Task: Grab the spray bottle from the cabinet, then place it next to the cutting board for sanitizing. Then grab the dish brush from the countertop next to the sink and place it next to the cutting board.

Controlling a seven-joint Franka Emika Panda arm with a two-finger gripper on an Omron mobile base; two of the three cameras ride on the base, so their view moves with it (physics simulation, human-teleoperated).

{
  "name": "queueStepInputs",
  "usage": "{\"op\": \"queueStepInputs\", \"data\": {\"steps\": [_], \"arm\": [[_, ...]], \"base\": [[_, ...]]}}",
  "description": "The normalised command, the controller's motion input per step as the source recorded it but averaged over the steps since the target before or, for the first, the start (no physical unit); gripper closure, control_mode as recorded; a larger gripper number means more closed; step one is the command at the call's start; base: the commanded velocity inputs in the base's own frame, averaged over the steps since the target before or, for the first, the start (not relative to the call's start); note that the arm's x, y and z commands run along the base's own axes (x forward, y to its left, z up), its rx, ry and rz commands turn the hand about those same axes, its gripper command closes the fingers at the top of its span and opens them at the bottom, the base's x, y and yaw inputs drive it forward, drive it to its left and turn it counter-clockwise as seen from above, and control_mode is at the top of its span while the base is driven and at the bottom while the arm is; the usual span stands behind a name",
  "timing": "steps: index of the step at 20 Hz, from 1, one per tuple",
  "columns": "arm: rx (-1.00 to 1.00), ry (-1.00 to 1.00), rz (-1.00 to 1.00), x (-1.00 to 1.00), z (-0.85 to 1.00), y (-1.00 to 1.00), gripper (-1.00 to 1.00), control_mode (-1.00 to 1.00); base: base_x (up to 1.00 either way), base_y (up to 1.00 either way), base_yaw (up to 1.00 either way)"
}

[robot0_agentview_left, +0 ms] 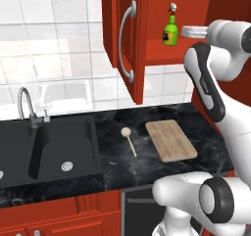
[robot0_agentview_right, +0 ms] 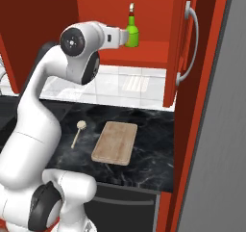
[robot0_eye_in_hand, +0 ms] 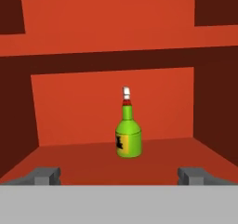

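Hand view: spray bottle (robot0_eye_in_hand: pixel 128 137) label unreadable.

A glossy black stone countertop (robot0_agentview_left: pixel 201 132) with faint white veins carries a rectangular light tan wooden cutting board (robot0_agentview_left: pixel 170 140) and, just to its left and apart from it, a thin pale beige dish brush (robot0_agentview_left: pixel 129 140) lying flat. Above, the red inner shelf (robot0_eye_in_hand: pixel 83 165) of an open red wall cabinet (robot0_agentview_left: pixel 128 39) holds a small green spray bottle (robot0_eye_in_hand: pixel 128 135), upright.
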Motion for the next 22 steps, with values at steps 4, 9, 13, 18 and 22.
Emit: {"op": "queueStepInputs", "data": {"steps": [4, 9, 13, 18, 22], "arm": [[0.0, 0.0, 0.0, 0.49, 0.0, 0.0, -1.0, -1.0], [0.0, 0.0, 0.0, 0.45, 0.0, 0.0, -1.0, -1.0], [0.0, 0.0, 0.0, 0.41, -0.01, 0.0, -1.0, -1.0], [0.0, 0.0, 0.0, 0.38, -0.04, 0.0, -1.0, -1.0], [0.0, 0.0, 0.0, 0.26, -0.03, 0.0, -1.0, -1.0]], "base": [[0.0, 0.0, 0.0], [0.0, 0.0, 0.0], [0.0, 0.0, 0.0], [0.0, 0.0, 0.0], [0.0, 0.0, 0.0]]}}
